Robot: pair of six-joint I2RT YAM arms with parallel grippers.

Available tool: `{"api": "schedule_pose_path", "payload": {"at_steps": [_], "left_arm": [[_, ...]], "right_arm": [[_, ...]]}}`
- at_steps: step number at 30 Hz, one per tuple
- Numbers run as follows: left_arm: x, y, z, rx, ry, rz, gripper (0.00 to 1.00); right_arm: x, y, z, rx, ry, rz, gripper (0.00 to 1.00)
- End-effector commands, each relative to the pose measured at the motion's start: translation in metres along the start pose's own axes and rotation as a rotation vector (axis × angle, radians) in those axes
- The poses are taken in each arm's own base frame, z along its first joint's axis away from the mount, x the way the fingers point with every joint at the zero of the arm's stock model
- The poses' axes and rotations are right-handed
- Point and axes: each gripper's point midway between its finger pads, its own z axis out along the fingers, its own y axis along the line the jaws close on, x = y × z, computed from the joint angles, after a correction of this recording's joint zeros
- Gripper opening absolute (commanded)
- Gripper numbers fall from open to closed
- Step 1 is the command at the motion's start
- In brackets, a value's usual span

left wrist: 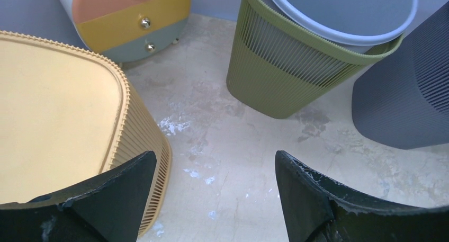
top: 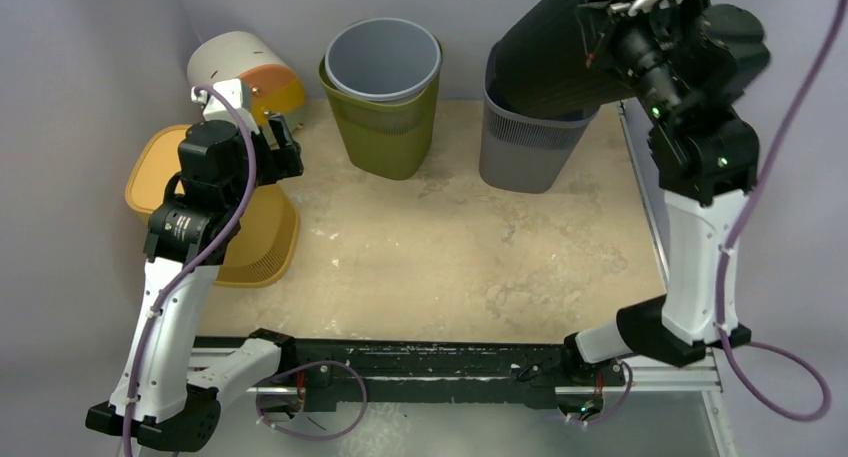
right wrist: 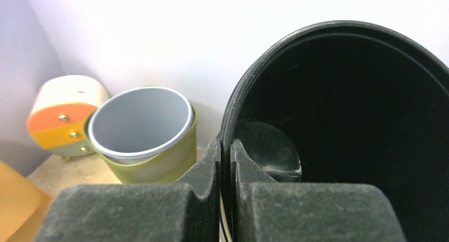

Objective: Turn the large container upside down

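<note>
My right gripper [top: 603, 25] is shut on the rim of a large black bin [top: 548, 57], one finger inside the rim and one outside. The bin hangs tilted in the air at the back right, its lower end still within the mouth of a grey slatted basket [top: 525, 147]. In the right wrist view the rim sits between my fingers [right wrist: 226, 146] and the bin's dark inside [right wrist: 344, 120] faces the camera. My left gripper [top: 280, 147] is open and empty, over the edge of an upside-down yellow basket [top: 255, 242].
A green slatted basket [top: 385, 132] with a light grey bin [top: 382, 57] nested in it stands at back centre. A small rounded drawer unit [top: 240, 72] stands at back left. The left wrist view shows the yellow basket [left wrist: 53, 109], green basket [left wrist: 275, 67] and grey basket [left wrist: 407, 93].
</note>
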Motion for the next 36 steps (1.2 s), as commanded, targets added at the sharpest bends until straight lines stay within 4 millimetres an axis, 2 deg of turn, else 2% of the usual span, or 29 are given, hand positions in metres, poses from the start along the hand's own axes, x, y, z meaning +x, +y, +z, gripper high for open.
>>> {"api": "schedule_pose_path", "payload": {"at_steps": [1,5,9,10,15,20,24,28,31,34,36], "left_arm": [[-0.022,-0.003,-0.012,0.010,-0.060,-0.033,0.80],[-0.027,0.000,-0.017,-0.005,-0.075,-0.055,0.80],[-0.038,0.002,-0.027,-0.014,-0.106,-0.078,0.80],[-0.041,0.003,-0.030,-0.017,-0.113,-0.084,0.80],[-0.049,0.006,-0.041,-0.026,-0.138,-0.099,0.80],[-0.052,0.003,-0.052,0.002,-0.150,-0.128,0.80],[-0.047,-0.003,-0.057,0.045,-0.132,-0.148,0.79],[-0.040,-0.008,-0.059,0.078,-0.116,-0.177,0.78],[-0.037,-0.010,-0.057,0.086,-0.105,-0.185,0.78],[-0.033,-0.009,-0.052,0.074,-0.089,-0.175,0.77],[-0.030,-0.008,-0.048,0.065,-0.080,-0.165,0.77]], "right_arm": [[-0.071,0.020,-0.057,-0.132,-0.229,-0.016,0.00],[-0.092,0.054,-0.097,-0.332,-0.315,0.027,0.00],[-0.085,0.094,-0.128,-0.580,-0.322,0.114,0.00],[-0.070,0.104,-0.127,-0.639,-0.292,0.148,0.00],[-0.032,0.130,-0.143,-0.813,-0.235,0.247,0.00],[0.000,0.142,-0.162,-0.896,-0.201,0.334,0.00],[0.027,0.145,-0.174,-0.906,-0.174,0.399,0.00],[0.061,0.146,-0.172,-0.889,-0.122,0.462,0.00],[0.085,0.149,-0.160,-0.876,-0.066,0.489,0.00],[0.096,0.158,-0.141,-0.859,-0.031,0.494,0.00],[0.096,0.173,-0.130,-0.864,-0.021,0.498,0.00]]}}
